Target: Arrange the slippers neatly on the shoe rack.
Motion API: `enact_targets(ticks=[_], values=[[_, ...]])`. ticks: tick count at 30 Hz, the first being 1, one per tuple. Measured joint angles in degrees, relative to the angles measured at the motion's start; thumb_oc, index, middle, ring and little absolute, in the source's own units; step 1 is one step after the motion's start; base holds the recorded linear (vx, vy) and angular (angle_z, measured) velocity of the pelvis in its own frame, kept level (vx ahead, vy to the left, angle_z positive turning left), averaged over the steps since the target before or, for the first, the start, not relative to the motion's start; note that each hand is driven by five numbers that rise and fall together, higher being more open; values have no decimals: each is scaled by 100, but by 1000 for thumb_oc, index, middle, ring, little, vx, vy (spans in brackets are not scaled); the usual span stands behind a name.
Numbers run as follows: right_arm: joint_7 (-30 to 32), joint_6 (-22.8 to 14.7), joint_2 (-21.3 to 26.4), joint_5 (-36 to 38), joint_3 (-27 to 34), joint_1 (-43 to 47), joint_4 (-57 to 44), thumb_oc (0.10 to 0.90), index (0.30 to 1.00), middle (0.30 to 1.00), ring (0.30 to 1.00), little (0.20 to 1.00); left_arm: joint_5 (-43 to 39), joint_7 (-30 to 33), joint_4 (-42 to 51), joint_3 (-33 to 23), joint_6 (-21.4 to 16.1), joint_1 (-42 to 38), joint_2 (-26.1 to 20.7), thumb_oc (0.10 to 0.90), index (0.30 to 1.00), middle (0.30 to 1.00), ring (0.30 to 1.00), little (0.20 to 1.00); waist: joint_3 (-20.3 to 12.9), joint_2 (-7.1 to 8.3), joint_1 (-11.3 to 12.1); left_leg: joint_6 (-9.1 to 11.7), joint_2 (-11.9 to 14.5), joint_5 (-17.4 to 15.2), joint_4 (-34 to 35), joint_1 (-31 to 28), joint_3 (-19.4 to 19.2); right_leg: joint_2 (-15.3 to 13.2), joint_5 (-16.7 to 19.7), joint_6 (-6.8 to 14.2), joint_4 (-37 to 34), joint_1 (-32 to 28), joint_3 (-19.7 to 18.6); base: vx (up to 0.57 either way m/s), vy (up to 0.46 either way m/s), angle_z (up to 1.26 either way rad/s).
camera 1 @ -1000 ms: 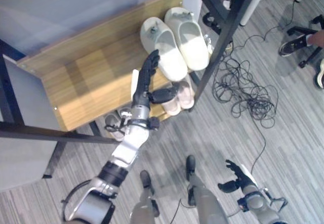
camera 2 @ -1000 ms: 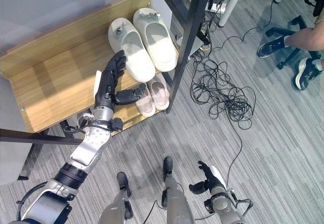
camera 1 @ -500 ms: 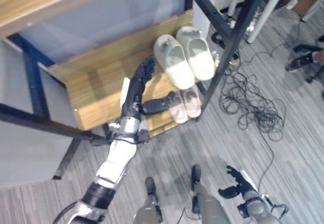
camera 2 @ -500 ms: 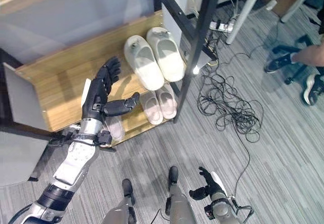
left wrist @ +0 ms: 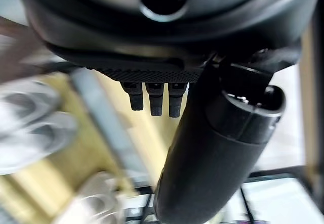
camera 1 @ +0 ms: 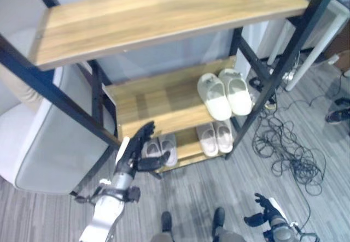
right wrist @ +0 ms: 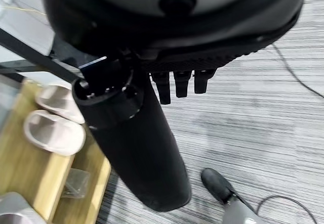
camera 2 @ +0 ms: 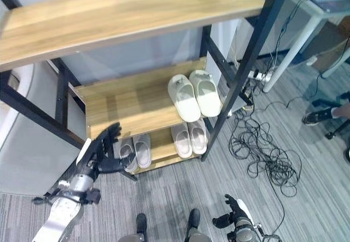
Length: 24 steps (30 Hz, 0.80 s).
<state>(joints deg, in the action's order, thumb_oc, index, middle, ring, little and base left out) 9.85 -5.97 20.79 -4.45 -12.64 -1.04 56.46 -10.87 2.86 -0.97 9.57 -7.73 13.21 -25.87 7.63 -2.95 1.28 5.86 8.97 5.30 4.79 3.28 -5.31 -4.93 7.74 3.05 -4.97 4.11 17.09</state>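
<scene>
Nearby, cables [camera 2: 266, 154] right of shoe rack [camera 2: 136, 105], slippers [camera 2: 194, 95] shelved

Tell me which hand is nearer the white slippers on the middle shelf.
Left. The left hand hovers open in front of the rack, below and to the left of the white slippers. The right hand hangs low over the floor, farther away.

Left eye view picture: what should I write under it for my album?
White slippers sit paired on the shoe rack's middle shelf, while the open left hand hovers in front of the rack.
</scene>
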Motion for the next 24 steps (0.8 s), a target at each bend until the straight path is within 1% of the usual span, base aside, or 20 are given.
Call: enact_targets(ticks=[1,2,6,8,11,13,14,15,17,18,22,24], values=[[-5,30,-34,1,6,-60,155,800,900,900,900,900,2,-113,-368,95,63,47,12,800,900,900,900,900,-95,1,-1,-2,0,-11,-1,-69,38,0,-39,8,-1,-83,43,19,8,15],[-12,30,-45,-2,6,-115,216,800,900,900,900,900,8,-121,-479,144,146,138,7,800,900,900,900,900,-173,11,38,3,0,-17,0,-51,76,0,-55,8,-1,-94,69,18,18,20],[-79,145,-88,1,69,-140,601,800,900,900,900,900,212,-256,-1329,178,213,449,51,800,900,900,900,900,-245,69,64,-7,-1,-10,0,-99,155,-2,-62,13,-2,-190,130,15,23,9],[-116,238,-101,2,167,-169,823,800,900,900,900,900,532,-265,-2303,114,278,359,247,800,900,900,900,900,-284,75,64,-10,-5,-11,0,-150,187,-7,-77,18,-3,-264,166,17,14,9],[-131,278,-123,2,189,-193,944,800,900,900,900,900,781,-232,-3399,110,454,231,428,800,900,900,900,900,-370,120,52,-16,4,-7,-1,-140,231,3,-110,-27,-2,-270,212,15,12,6],[-141,285,-125,2,213,-214,970,800,900,900,900,900,982,-228,-3764,150,603,192,482,800,900,900,900,900,-400,156,61,-18,7,-5,0,-138,241,7,-113,-32,-4,-274,221,35,26,3],[-142,289,-124,2,223,-212,974,800,900,900,900,900,1080,-219,-3987,164,587,146,504,800,900,900,900,900,-408,162,62,-19,6,-4,0,-142,245,4,-115,-33,-8,-282,227,37,29,3],[-150,301,-125,2,222,-194,983,800,900,900,900,900,1225,-166,-4689,154,538,-101,608,800,900,900,900,900,-449,152,59,-20,4,-4,-1,-153,244,2,-115,-34,-15,-296,230,0,0,0],[-164,302,-145,2,216,-183,984,800,900,900,900,900,1416,-38,-5353,156,616,-319,702,800,900,900,900,900,-531,157,44,-18,3,-6,0,-152,242,0,-117,-35,-14,-294,228,58,38,0],[-163,300,-156,2,212,-156,1030,800,900,900,900,900,1457,49,-5793,151,578,-484,765,800,900,900,900,900,-567,156,45,-18,3,-6,0,-155,242,0,-122,-41,-25,-294,228,42,26,-1],[-162,305,-186,2,205,-78,1136,800,900,900,900,900,1575,192,-6306,117,611,-703,901,800,900,900,900,900,-598,140,46,-19,3,-5,-1,-160,238,2,-122,-42,-18,-296,223,42,17,-1],[-163,305,-204,2,166,-79,1140,800,900,900,900,900,1578,192,-6367,131,611,-764,924,800,900,900,900,900,-600,137,44,-19,5,-5,-2,-161,236,5,-122,-42,-11,-296,221,37,16,-1]])
